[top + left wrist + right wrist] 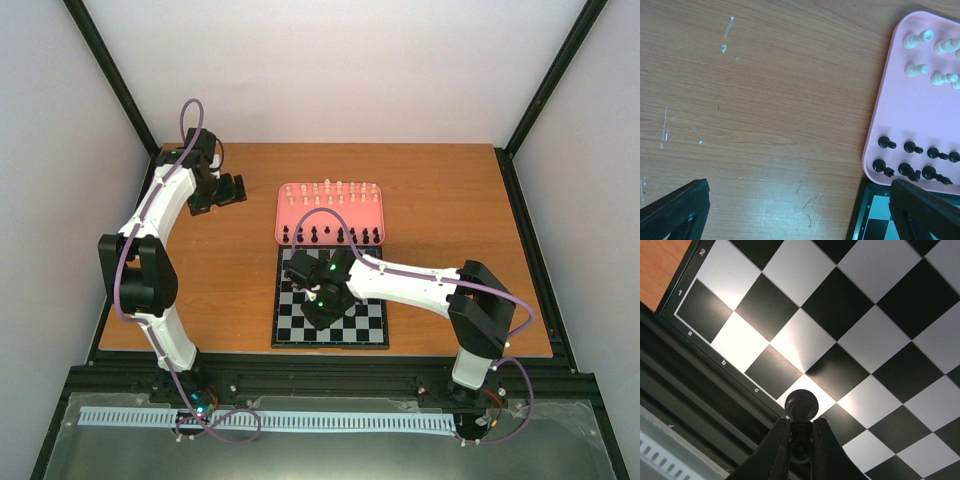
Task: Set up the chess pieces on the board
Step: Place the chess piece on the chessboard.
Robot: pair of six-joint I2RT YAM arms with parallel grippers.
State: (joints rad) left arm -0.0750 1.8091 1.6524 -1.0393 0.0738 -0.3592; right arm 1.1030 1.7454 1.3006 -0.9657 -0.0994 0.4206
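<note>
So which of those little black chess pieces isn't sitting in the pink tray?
The small black chess piece pinched in the right claw, held over the glossy black-and-grey board. The other black pieces in view stand in the pink rounded tray.

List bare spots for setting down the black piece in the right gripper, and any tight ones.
Bare: all board squares in the right wrist view, near corner included; wood table left of the pink tray; the tray's strip between white pieces and black pieces. Crowded: those two bands. The right arm hides other squares from above.
</note>
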